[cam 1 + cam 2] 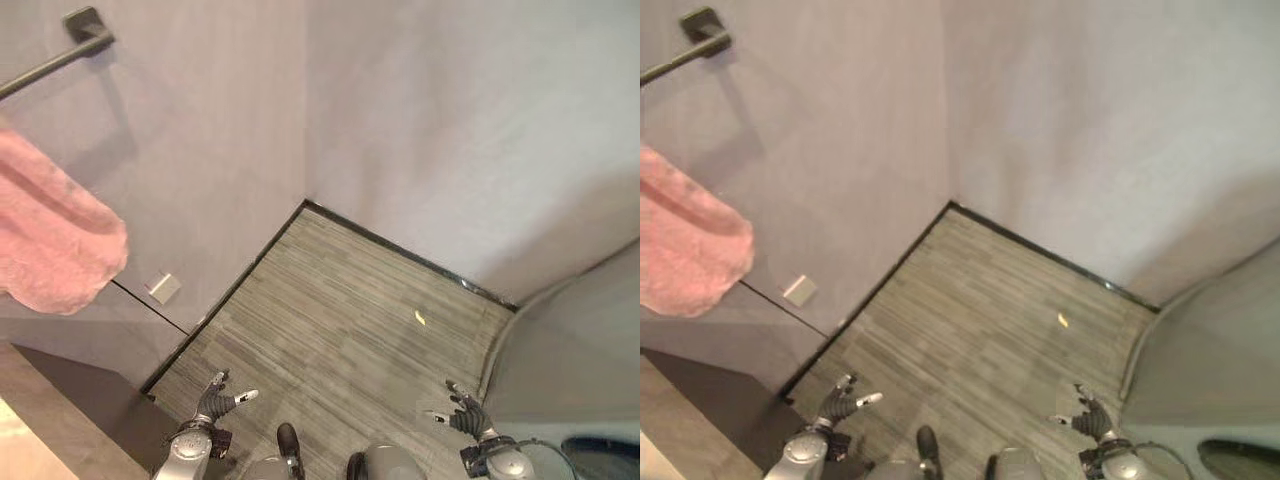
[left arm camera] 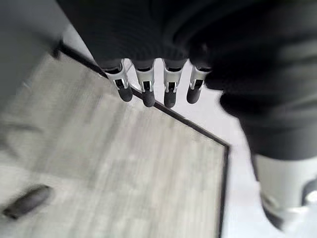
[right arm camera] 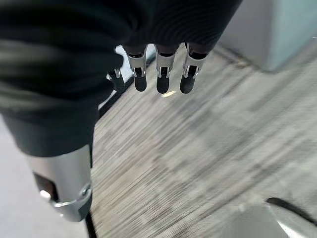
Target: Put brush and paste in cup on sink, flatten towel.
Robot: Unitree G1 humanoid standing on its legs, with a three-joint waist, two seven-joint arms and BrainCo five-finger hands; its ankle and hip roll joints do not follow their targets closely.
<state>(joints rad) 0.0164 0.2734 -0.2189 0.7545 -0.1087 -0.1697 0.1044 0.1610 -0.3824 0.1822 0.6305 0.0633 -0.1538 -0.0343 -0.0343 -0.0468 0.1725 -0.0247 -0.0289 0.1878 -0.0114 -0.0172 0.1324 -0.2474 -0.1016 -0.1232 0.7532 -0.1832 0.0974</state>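
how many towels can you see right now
1. A pink towel hangs at the robot's left, against the wall under a dark bar. Part of it runs past the picture's edge, so more may be out of sight. Both hands, left and right, hang empty over the floor.

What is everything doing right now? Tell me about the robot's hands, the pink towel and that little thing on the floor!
Left hand: open, fingers relaxed, holding nothing, low over the floor.
Right hand: open, fingers relaxed, holding nothing, low over the floor.
Pink towel: hanging bunched below the towel bar, not flat.
Small yellow scrap: lying on the striped floor, away from both hands.
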